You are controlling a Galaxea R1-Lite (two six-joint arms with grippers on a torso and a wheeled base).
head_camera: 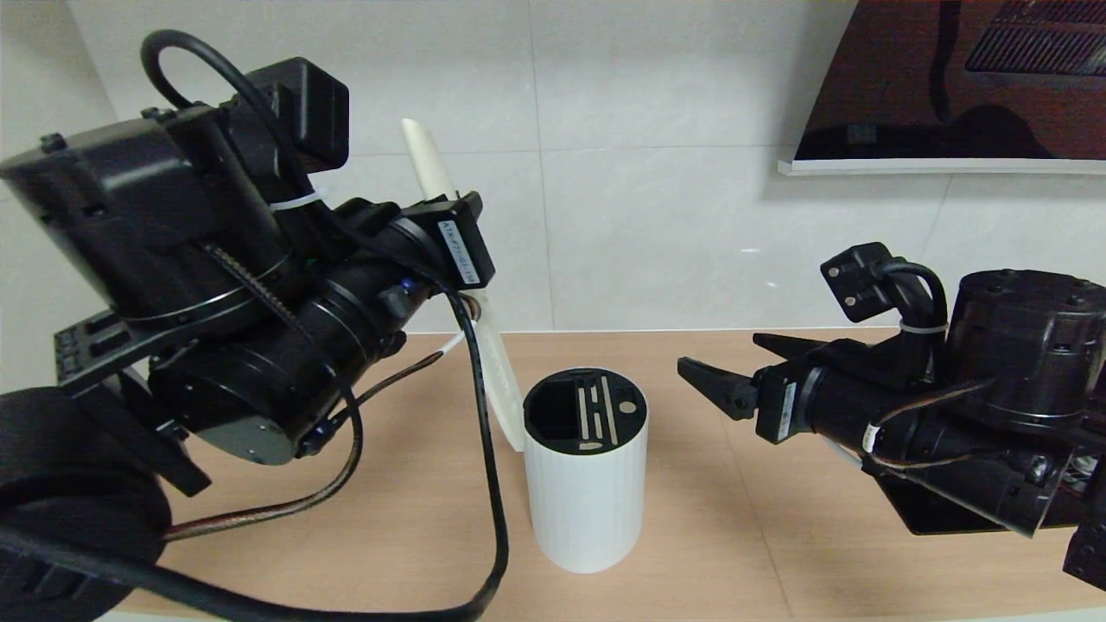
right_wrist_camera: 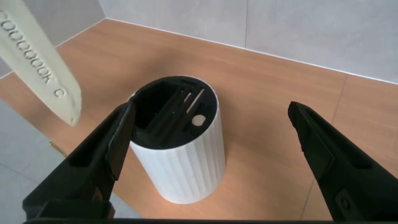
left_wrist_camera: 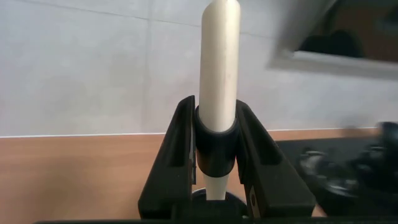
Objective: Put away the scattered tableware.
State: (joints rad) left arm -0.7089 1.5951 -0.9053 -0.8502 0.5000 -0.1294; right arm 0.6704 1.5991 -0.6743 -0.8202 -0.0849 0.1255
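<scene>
A cream utensil (head_camera: 499,371) hangs nearly upright, handle (left_wrist_camera: 219,62) up, with my left gripper (left_wrist_camera: 216,146) shut on its shaft. Its lettered lower end (right_wrist_camera: 45,59) sits just beside the rim of a white ribbed cylindrical holder (head_camera: 587,492), outside it. The holder's black top (right_wrist_camera: 174,112) has a large opening, narrow slots and a small round hole. On the other side of the holder my right gripper (head_camera: 726,358) is open, level with the holder's top, and holds nothing. The holder (right_wrist_camera: 186,168) lies between its spread fingers in the right wrist view.
The holder stands on a light wooden counter (head_camera: 734,536) against a white tiled wall. A black cooktop (head_camera: 933,514) lies under my right arm, with a dark range hood (head_camera: 950,86) above it. Bare counter surrounds the holder.
</scene>
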